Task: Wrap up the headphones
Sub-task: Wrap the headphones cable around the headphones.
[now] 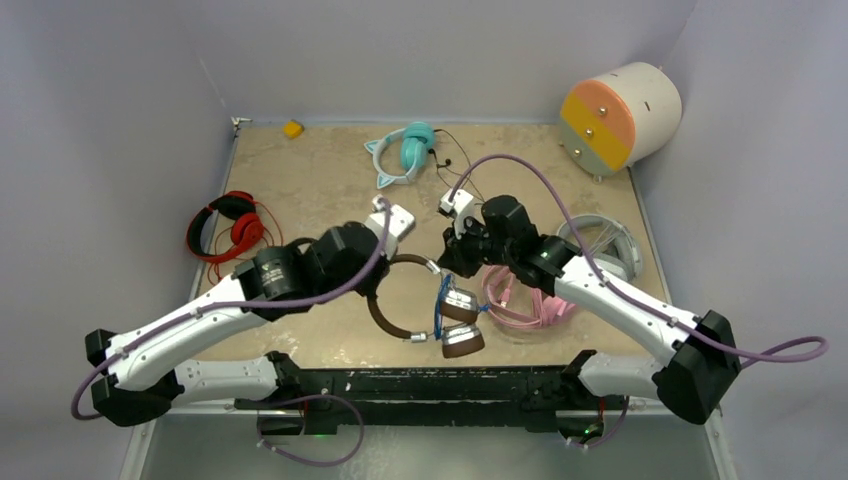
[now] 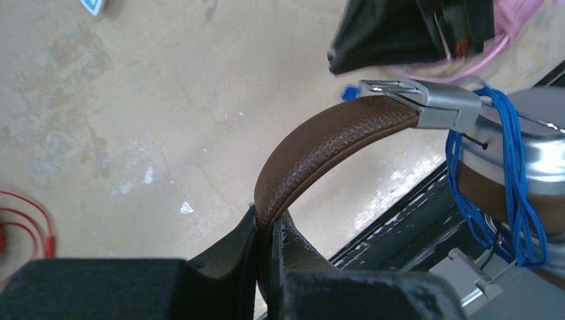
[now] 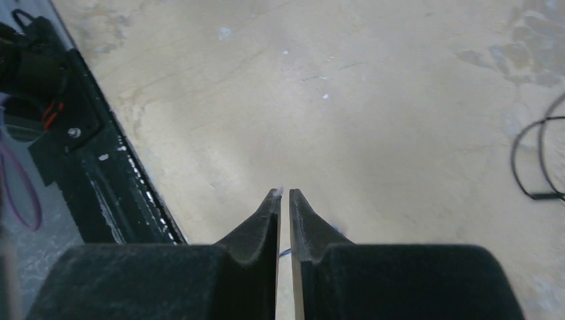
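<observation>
The left arm point(image 1: 200, 320) bends in from the left end of the black rail point(image 1: 420, 385), and the left pincer point(image 2: 268, 223) is squeezed tight on the band of the brown headphones point(image 1: 385, 322). The right arm point(image 1: 610, 295) reaches in from the rail's right end. The right pincer point(image 3: 284, 195) is open just a thin crack, and I cannot tell if it holds anything. The headphones are just behind the middle of the rail, with silver cups point(image 1: 460, 303) and a blue cord point(image 2: 516, 173) wound round one cup.

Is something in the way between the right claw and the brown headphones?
Nothing I can see. The right gripper is close beside the brown headphones and their blue cord. The pink headphones lie off to the side, not between.
</observation>
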`<control>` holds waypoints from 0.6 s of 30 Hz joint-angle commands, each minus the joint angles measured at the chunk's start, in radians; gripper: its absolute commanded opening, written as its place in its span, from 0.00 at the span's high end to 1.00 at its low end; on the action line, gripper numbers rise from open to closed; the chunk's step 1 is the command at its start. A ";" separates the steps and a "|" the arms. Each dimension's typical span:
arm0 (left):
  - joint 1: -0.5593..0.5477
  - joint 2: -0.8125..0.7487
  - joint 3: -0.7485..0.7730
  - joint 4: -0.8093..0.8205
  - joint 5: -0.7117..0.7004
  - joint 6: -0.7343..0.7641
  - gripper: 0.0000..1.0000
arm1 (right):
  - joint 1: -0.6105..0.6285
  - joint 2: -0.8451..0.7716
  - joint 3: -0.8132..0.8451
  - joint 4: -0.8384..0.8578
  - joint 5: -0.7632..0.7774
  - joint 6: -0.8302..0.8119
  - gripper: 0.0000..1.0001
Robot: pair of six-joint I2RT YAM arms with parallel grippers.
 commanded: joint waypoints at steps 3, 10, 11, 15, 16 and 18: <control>0.248 -0.046 0.130 0.000 0.286 -0.167 1.00 | -0.010 0.071 -0.076 0.277 -0.201 0.060 0.90; 0.268 -0.022 0.261 -0.043 0.358 -0.236 1.00 | -0.011 0.149 -0.142 0.444 -0.287 0.102 0.78; 0.267 -0.017 0.280 -0.056 0.353 -0.245 1.00 | -0.011 0.149 -0.160 0.481 -0.305 0.109 0.75; 0.268 -0.006 0.347 -0.104 0.307 -0.277 1.00 | -0.011 0.144 -0.213 0.569 -0.341 0.127 0.68; 0.268 -0.009 0.355 -0.104 0.304 -0.281 1.00 | -0.010 0.140 -0.223 0.578 -0.336 0.129 0.67; 0.267 -0.008 0.373 -0.110 0.300 -0.289 1.00 | -0.012 0.118 -0.247 0.594 -0.299 0.139 0.62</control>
